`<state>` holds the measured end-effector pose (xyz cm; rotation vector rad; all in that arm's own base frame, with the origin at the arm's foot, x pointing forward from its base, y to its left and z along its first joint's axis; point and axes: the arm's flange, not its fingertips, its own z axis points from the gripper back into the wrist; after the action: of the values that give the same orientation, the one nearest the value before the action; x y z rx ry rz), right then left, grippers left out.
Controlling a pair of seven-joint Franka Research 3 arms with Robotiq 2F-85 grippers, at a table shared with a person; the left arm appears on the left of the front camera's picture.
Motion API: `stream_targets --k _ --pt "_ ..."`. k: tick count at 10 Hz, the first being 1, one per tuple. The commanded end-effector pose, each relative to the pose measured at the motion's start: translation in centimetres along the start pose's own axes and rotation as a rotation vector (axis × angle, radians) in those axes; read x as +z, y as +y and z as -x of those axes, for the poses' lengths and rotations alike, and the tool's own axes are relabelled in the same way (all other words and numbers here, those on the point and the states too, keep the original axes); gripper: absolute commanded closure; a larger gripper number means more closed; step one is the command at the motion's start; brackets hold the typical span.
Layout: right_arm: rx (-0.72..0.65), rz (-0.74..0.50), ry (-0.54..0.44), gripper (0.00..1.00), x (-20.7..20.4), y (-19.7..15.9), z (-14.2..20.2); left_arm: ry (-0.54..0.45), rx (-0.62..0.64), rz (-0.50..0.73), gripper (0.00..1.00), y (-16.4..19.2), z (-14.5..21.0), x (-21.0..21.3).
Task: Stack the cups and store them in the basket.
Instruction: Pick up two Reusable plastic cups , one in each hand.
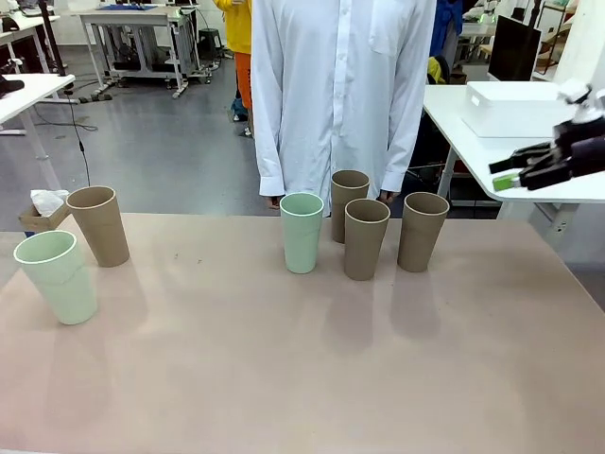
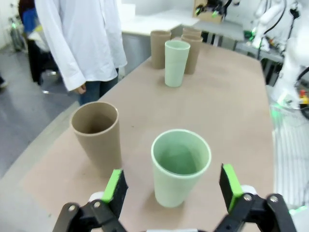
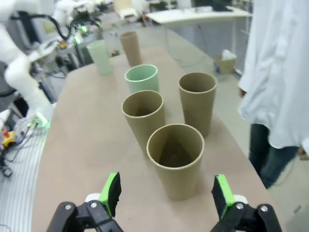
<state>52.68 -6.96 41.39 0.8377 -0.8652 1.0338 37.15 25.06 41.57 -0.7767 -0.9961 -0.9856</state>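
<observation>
Left claw (image 2: 173,189): you have it wide open, nothing held. A mint cup (image 2: 181,166) stands straight ahead of it, framed between the green pads (image 2: 115,186) in the wrist view, untouched. A tan cup (image 2: 96,133) stands just beside the mint one, to its left as that camera sees it. Well beyond both, at the far end of the worktop (image 2: 231,106), is a cluster: a second mint cup (image 2: 176,63) with tan ones behind it.

Right claw (image 3: 166,193): also wide open and empty. The nearest tan cup (image 3: 176,159) stands upright directly ahead of its fingers, apart from them. Past it are two more tan cups (image 3: 143,118), side by side, then the cluster's mint cup. The other pair stands well off at the worktop's far end.

From the front, your right claw hangs off the worktop's right side, fingers pointing toward the cluster and well apart from it.

All six cups stand singly on the worktop, four grouped nearer the right claw, two nearer the left.

The basket (image 1: 515,109) sits on a white side table (image 1: 454,113), just past the right claw as the front camera sees it. You cannot see into it from here.

A person (image 1: 336,95) in a white shirt stands at the far edge, right behind the cluster.
</observation>
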Motion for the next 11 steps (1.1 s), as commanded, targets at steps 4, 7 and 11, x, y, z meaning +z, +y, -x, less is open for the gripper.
stream_targets --k 4,7,11 --pt "0.030 -0.026 -0.091 0.00 -3.3 -4.7 5.0 -0.181 -0.177 0.004 0.00 3.9 7.4 -0.6" --pt "0.030 -0.100 -0.024 0.00 -2.5 -3.7 5.3 -0.157 -0.149 0.005 0.00 2.6 7.8 -0.6" --pt "0.030 -0.104 -0.064 0.00 -3.9 -4.9 6.4 -0.148 -0.104 0.054 0.00 5.3 10.0 -2.2"
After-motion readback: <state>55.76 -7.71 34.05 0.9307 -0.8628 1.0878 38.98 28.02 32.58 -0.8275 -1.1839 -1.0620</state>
